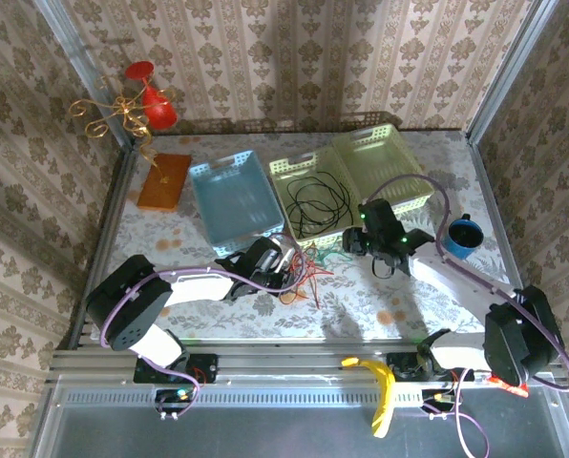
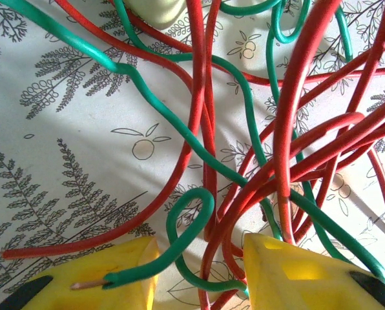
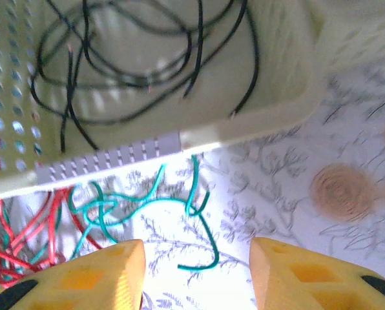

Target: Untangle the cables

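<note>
Red cable, green cable tangled; most ends cut off.

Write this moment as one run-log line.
black cable: in green basket | red cable, green cable: tangled on table | left pincer: open over tangle | right pincer: open

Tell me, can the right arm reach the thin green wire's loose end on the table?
Probably yes. The open right gripper hangs over the thin green wire, whose loose end lies on the table between its fingers; the pale plastic basket stands beyond it.
</note>
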`<move>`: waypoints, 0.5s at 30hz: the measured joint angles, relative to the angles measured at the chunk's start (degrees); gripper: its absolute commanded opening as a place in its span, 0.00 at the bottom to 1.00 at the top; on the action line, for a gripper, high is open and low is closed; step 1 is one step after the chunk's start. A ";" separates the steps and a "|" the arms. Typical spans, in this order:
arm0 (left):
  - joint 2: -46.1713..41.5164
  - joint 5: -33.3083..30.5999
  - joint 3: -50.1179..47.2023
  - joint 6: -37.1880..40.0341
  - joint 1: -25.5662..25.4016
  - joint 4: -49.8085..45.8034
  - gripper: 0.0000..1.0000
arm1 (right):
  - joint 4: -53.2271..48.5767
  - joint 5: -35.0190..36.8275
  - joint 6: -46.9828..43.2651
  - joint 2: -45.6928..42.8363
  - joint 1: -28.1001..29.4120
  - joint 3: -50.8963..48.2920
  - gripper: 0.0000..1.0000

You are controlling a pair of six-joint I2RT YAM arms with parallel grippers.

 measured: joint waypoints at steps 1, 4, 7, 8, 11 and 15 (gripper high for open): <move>0.00 0.00 0.00 0.00 0.00 0.00 0.41 | 0.42 -0.72 -0.04 1.42 0.11 0.00 0.48; 0.00 0.00 0.00 0.00 0.00 -0.02 0.41 | 2.14 -1.99 -0.48 6.23 0.50 0.11 0.48; 0.00 -0.02 0.00 0.00 0.00 -0.02 0.41 | 2.99 -2.38 -1.09 10.21 0.70 0.31 0.47; 0.00 -0.02 0.00 0.00 0.00 -0.04 0.41 | 3.08 -2.45 -1.16 11.21 0.70 0.57 0.47; -0.11 -0.02 0.00 0.00 0.00 -0.17 0.41 | 3.61 -2.47 -1.51 14.21 1.05 1.62 0.44; -0.22 -0.02 0.00 0.00 0.00 -0.31 0.41 | 3.98 -1.44 -2.10 16.00 2.08 1.88 0.24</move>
